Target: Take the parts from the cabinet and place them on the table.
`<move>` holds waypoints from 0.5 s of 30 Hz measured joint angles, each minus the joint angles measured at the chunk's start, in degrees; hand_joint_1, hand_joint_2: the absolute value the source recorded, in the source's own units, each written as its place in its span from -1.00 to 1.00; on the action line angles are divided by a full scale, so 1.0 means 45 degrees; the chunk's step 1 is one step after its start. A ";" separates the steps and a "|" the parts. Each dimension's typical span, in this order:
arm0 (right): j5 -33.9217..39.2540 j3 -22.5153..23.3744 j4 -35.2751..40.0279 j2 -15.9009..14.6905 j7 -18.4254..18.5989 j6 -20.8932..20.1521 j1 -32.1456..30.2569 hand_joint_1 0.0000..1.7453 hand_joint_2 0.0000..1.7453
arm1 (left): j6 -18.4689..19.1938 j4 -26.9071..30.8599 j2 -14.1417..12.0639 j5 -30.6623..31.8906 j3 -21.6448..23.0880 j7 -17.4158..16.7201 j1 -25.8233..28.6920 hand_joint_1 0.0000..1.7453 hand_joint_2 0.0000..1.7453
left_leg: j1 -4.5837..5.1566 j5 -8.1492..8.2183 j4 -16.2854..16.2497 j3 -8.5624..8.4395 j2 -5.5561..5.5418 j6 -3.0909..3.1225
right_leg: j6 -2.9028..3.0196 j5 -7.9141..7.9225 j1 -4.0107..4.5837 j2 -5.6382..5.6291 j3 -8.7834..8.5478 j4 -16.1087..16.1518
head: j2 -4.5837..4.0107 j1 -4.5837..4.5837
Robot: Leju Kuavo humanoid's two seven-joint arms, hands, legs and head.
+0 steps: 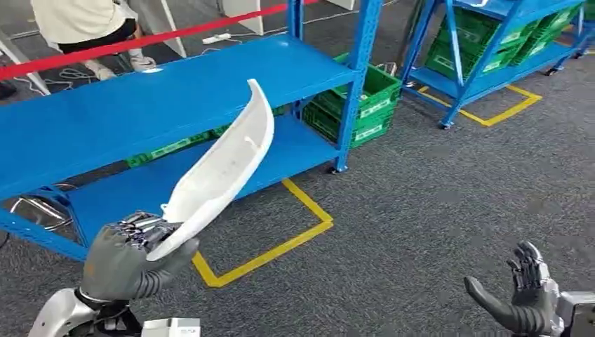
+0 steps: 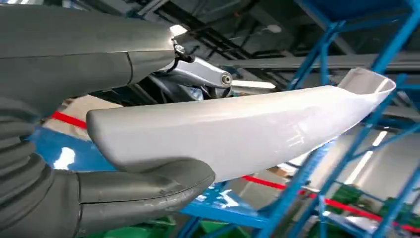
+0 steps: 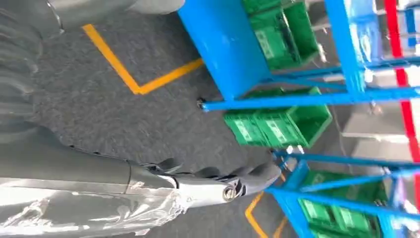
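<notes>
Lower left of the head view: left hand (image 1: 130, 258) clamped on one end of a long curved white plastic part (image 1: 226, 163) — raised, slanting up toward frame centre over the blue shelving rack (image 1: 161, 98). Lower right: right hand (image 1: 523, 298) holding nothing, fingers spread — above grey carpet (image 1: 435, 210).

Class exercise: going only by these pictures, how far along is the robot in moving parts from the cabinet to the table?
Done: a long curved white plastic part is off the blue metal shelving rack. In hand: the left hand grips its lower end, raised over the grey carpet floor; the right hand holds nothing, fingers spread. Left: setting the part on the table.
</notes>
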State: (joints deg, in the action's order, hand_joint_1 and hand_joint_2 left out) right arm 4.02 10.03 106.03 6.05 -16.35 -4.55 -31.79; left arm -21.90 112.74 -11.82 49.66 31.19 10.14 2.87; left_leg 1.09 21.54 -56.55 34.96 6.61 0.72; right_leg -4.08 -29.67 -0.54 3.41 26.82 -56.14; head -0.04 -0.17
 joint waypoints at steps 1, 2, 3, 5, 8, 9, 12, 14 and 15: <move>0.0000 0.0039 0.0005 0.0000 0.0010 0.0010 -0.0066 -1.00 1.00 | -0.0019 -0.0015 0.0005 -0.0097 0.0073 0.0058 -0.0040 1.00 1.00 | -0.0034 -0.0113 0.0035 0.0020 0.0141 -0.0094 | 0.0140 0.0086 0.0042 -0.0140 0.0129 -0.0030 | 0.0005 0.0024; 0.0000 0.0063 0.0005 0.0005 0.0015 0.0010 -0.0104 -1.00 1.00 | -0.0024 -0.0029 0.0000 -0.0141 0.0121 0.0087 -0.0044 1.00 1.00 | -0.0038 -0.0147 0.0030 0.0082 0.0150 -0.0169 | 0.0316 0.0268 -0.0005 -0.0251 0.0263 0.0019 | 0.0005 0.0043; -0.0005 0.0078 0.0024 0.0063 0.0005 0.0014 -0.0090 -1.00 1.00 | -0.0039 -0.0049 0.0000 -0.0184 0.0155 0.0146 -0.0047 1.00 1.00 | -0.0107 0.0355 -0.0131 0.0178 -0.0527 -0.0331 | 0.0429 0.0438 -0.0035 -0.0367 0.0473 0.0013 | 0.0005 0.0019; -0.0039 0.0102 0.0053 0.0063 0.0005 0.0015 -0.0036 -1.00 1.00 | -0.0048 -0.0068 0.0000 -0.0233 0.0218 0.0199 -0.0058 1.00 1.00 | -0.0154 0.2004 -0.1576 0.0560 -0.1256 -0.0435 | 0.0557 0.0755 -0.0051 -0.0648 0.0817 0.0017 | 0.0005 0.0014; -0.0073 0.0117 0.0063 0.0092 0.0000 0.0005 -0.0083 -1.00 1.00 | 0.0005 -0.0122 -0.0039 -0.0509 0.0296 0.0349 -0.0079 1.00 1.00 | -0.0153 0.2694 -0.3876 0.0981 -0.1413 -0.0412 | 0.0590 0.1254 -0.0013 -0.1161 0.1503 0.0000 | 0.0005 0.0019; -0.0078 0.0117 0.0063 0.0092 -0.0005 -0.0010 -0.0082 -1.00 1.00 | 0.0039 -0.0126 -0.0063 -0.0559 0.0325 0.0432 -0.0096 1.00 1.00 | -0.0146 0.2204 -0.3778 0.0748 -0.1432 -0.0365 | 0.0595 0.1275 -0.0002 -0.1371 0.1680 0.0008 | 0.0005 0.0024; -0.0102 0.0141 0.0068 0.0141 -0.0034 -0.0078 -0.0093 -1.00 1.00 | 0.0185 -0.0126 -0.0150 -0.0621 0.0456 0.0539 -0.0200 1.00 1.00 | -0.0070 0.1341 -0.0845 -0.1310 -0.1926 0.0012 | 0.0577 0.1528 -0.0015 -0.1823 0.1935 0.0007 | 0.0000 0.0019; -0.0117 0.0160 0.0068 0.0185 -0.0048 -0.0121 -0.0089 -1.00 1.00 | 0.0214 -0.0126 -0.0189 -0.0626 0.0510 0.0573 -0.0257 1.00 1.00 | -0.0074 0.1798 0.0455 -0.2165 -0.2190 0.0156 | 0.0452 0.1646 0.0017 -0.2017 0.2042 -0.0026 | 0.0005 0.0010; -0.0117 0.0209 0.0083 0.0185 -0.0068 -0.0131 -0.0116 -1.00 1.00 | 0.0214 -0.0126 -0.0194 -0.0636 0.0534 0.0578 -0.0282 1.00 1.00 | -0.0036 0.1987 0.0695 -0.2140 -0.2113 0.0126 | 0.0331 0.1729 0.0023 -0.2102 0.2098 -0.0044 | 0.0005 0.0019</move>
State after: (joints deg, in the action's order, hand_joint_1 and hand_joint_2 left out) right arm 3.50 10.97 106.40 6.88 -16.65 -5.14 -32.31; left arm -20.94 112.17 -12.70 46.80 33.59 12.74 1.60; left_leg 0.93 30.48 -53.43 25.33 -2.90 1.28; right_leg -2.59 -21.89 -0.44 -6.05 36.26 -56.34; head -0.02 -0.09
